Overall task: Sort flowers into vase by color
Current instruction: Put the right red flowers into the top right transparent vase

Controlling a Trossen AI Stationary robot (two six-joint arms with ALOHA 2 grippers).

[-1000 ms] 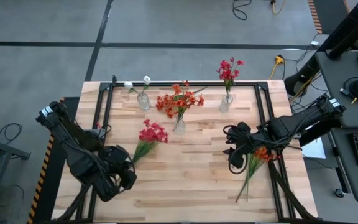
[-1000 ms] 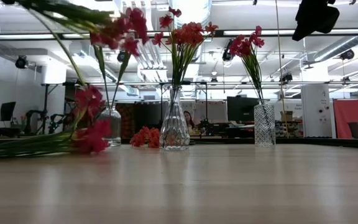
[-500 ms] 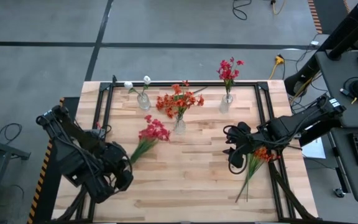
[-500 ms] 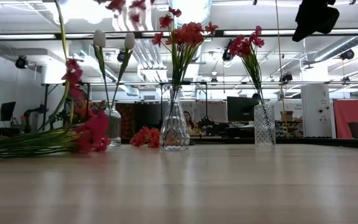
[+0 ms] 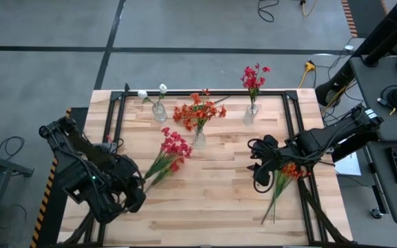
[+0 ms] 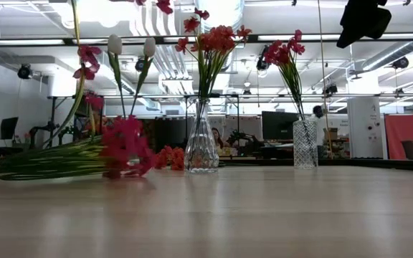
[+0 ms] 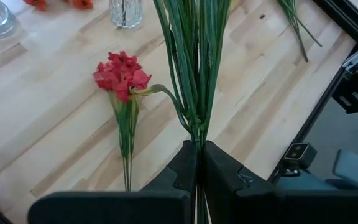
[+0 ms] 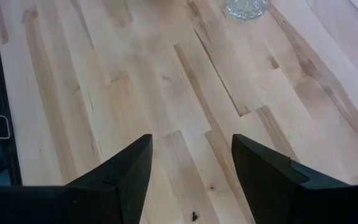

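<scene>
My left gripper (image 5: 140,184) (image 7: 197,152) is over the table's near left part, shut on a red flower spray (image 7: 191,62). That spray rises steeply in the low view (image 6: 74,79). A second red spray (image 7: 123,78) (image 6: 124,147) lies flat on the table beside it. From above the two overlap (image 5: 174,146). My right gripper (image 5: 258,176) (image 8: 191,155) hangs open over bare wood, left of the orange spray (image 5: 289,172) lying at the right edge. Three glass vases stand near the far edge, holding white (image 5: 158,110), orange (image 5: 198,134) and red (image 5: 251,110) flowers. My left gripper pinches the red spray's bundle of green stems (image 7: 197,134) between its two fingers, near the stems' lower end. The stems run along the fingers and on past their tips. The spray is lifted clear of the table and tilts up toward the vases.
A black frame rail (image 5: 205,92) runs along the table's far edge and down both sides. The orange spray's stems (image 5: 273,207) reach toward the near edge, slanting left. Bare wood lies in the table's middle and near part (image 5: 212,200).
My left gripper has moved up and raised its red spray higher above the table. The red spray on the table has shifted a little toward the right. My right arm has kept still.
</scene>
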